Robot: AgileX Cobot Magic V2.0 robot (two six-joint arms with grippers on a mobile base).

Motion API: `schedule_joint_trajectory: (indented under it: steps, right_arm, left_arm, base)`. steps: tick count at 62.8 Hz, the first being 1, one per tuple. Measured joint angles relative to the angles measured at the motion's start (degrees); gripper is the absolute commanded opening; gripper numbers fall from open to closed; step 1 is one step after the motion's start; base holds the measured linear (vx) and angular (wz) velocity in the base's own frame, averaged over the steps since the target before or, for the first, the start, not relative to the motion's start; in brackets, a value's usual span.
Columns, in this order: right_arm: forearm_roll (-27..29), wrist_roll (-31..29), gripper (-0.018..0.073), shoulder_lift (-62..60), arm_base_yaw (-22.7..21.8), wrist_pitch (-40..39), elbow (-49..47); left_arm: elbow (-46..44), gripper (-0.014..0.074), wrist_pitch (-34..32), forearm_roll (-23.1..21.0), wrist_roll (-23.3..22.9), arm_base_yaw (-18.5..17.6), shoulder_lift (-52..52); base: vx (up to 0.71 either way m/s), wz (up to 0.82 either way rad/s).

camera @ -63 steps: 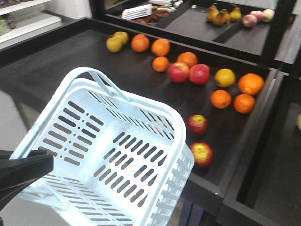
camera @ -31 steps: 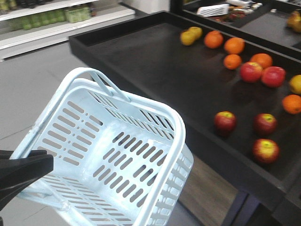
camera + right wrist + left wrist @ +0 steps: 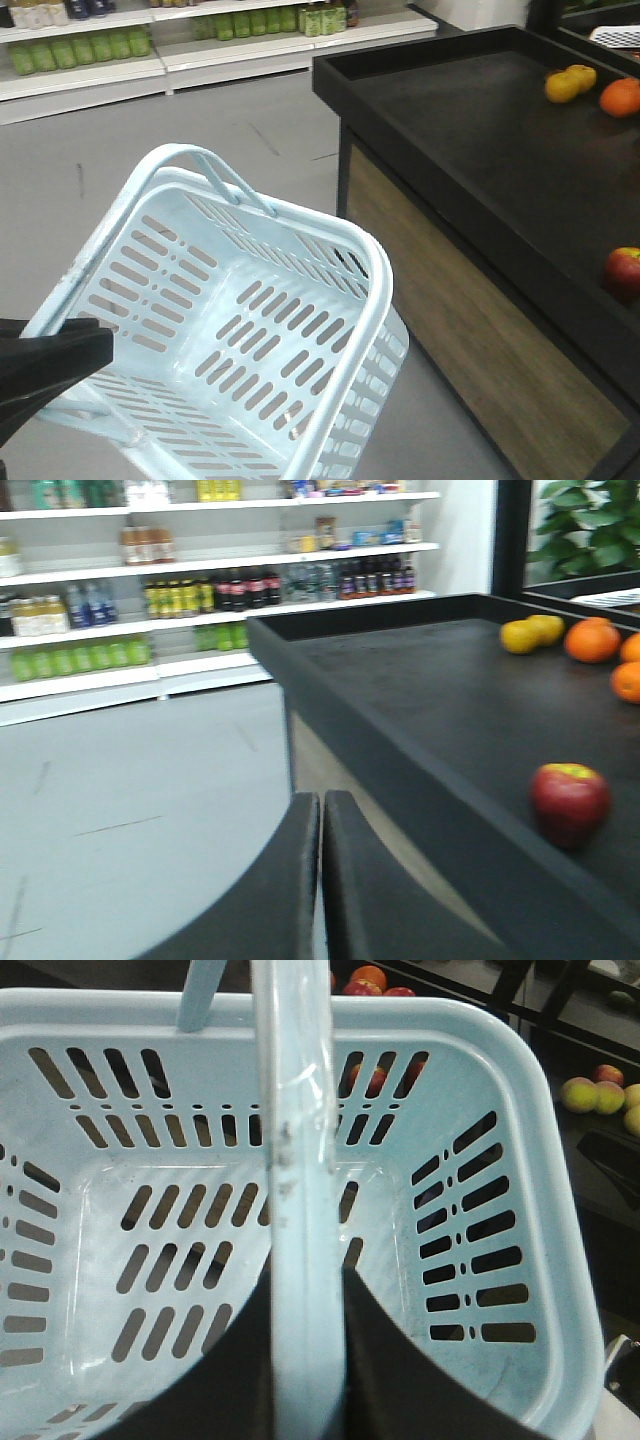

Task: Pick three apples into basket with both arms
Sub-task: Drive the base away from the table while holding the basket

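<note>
1. Left end effector: its two black fingers are clamped on one loop handle of the basket, one finger on each side of the bar, with no gap to see.
2. That grip looks chosen so the basket hangs tilted with its mouth open towards the fruit. It also leaves the other arm free to do the picking.
3. Right end effector: the fingers are drawn together with only a thin line between them, and they hold and touch nothing. I judge they must spread before any grasp.
4. The basket is empty. It hangs over the floor, off the corner of the black tabletop, not above it.
5. One dark red apple with a yellow-green top sits close to the tabletop's aisle-side edge, well apart from both arms. Red fruit shows through the basket slots in the left wrist view, but I cannot tell which fruit it is.
6. Oranges and yellow fruit lie towards the far edge and are not wanted.
7. No apple has been picked yet, so the task looks barely begun.
</note>
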Motion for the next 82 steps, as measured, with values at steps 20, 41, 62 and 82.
schedule_joint_trajectory:
  steps: [20, 41, 62, 82]
  right_arm:
    - [0.0, 0.0, -0.0004, 0.0, 0.0, 0.0, 0.0]
    - [0.0, 0.0, -0.0004, 0.0, 0.0, 0.0, 0.0]
    - [0.0, 0.0, -0.0004, 0.0, 0.0, 0.0, 0.0]
    - [0.0, 0.0, -0.0004, 0.0, 0.0, 0.0, 0.0]
  left_arm:
    - [0.0, -0.0006, 0.0, 0.0, 0.0, 0.0, 0.0]
    - [0.0, -0.0006, 0.0, 0.0, 0.0, 0.0, 0.0]
    - [0.0, -0.0006, 0.0, 0.0, 0.0, 0.0, -0.11]
    - [0.0, -0.0006, 0.0, 0.0, 0.0, 0.0, -0.11]
  base:
    - [-0.17, 0.55]
    - [-0.12, 0.46]
    - [-0.04, 0.25]
    - [0.05, 0.22]
